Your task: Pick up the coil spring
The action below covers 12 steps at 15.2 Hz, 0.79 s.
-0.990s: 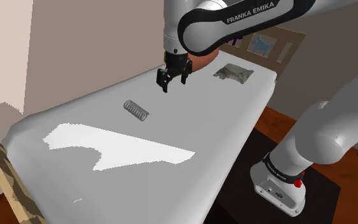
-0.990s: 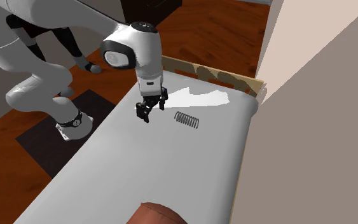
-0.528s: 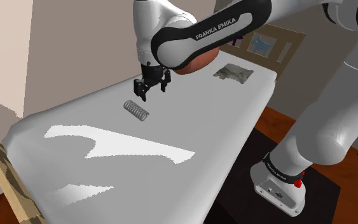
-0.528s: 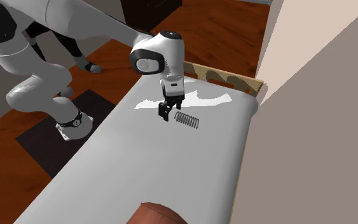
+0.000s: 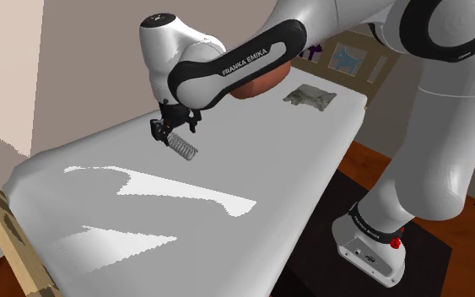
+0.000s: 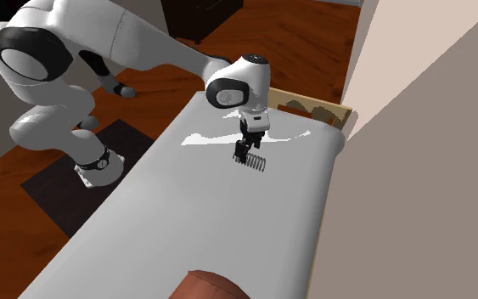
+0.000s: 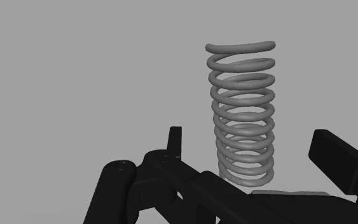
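In the shoulder view the end of the spring (image 5: 184, 148) towards that view's left was hidden behind the jaws. In the wrist view its nearest coils showed just above the black body of the hand. A brown rounded cushion (image 5: 256, 84) was largely covered by the arm (image 5: 235, 63) in the shoulder view and cut off by the lower edge in the second exterior view. A grey crumpled thing (image 5: 310, 96) at the far end of the bed (image 5: 277, 169) was too vague to name.

The spring (image 6: 255, 162) lay on its side on the bed's white cover, near the end with the wooden board (image 6: 309, 108). The jaws were spread and straddled one end of it, one on each side. In the wrist view the spring (image 7: 242, 108) ran away from the hand between them, with a clear gap on either side, so nothing was pinched. Whether the tips had reached the cover could not be made out.

Half a second earlier the jaws had hung beside the spring, towards the shoulder view's right and a little higher. Since then they had shifted over its end and dropped lower. The spring itself had not moved. The bright patches on the cover had changed shape.
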{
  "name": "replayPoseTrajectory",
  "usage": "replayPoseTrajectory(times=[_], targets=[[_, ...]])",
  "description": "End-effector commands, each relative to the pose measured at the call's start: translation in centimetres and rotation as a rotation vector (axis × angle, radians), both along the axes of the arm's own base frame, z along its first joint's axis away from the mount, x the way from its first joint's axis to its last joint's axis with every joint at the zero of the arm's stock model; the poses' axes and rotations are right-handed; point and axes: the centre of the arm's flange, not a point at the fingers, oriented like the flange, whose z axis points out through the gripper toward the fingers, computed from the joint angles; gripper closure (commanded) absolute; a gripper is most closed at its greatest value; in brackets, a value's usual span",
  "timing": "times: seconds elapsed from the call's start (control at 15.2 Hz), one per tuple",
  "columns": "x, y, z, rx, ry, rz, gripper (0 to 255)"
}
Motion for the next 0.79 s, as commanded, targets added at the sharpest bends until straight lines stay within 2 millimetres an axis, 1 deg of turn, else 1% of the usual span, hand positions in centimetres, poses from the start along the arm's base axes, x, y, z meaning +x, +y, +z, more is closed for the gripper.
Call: replayPoseTrajectory(times=[0.0, 0.26, 0.4, 0.46, 0.73], targets=[[0.2, 0.2, -1.1, 0.000, -0.001, 0.000, 0], [0.2, 0.2, -3.2, 0.000, -0.001, 0.000, 0], [0.1, 0.2, -3.5, 0.000, -0.001, 0.000, 0], [0.1, 0.2, -3.5, 0.000, -0.001, 0.000, 255], [0.1, 0.2, -3.5, 0.000, -0.001, 0.000, 255]])
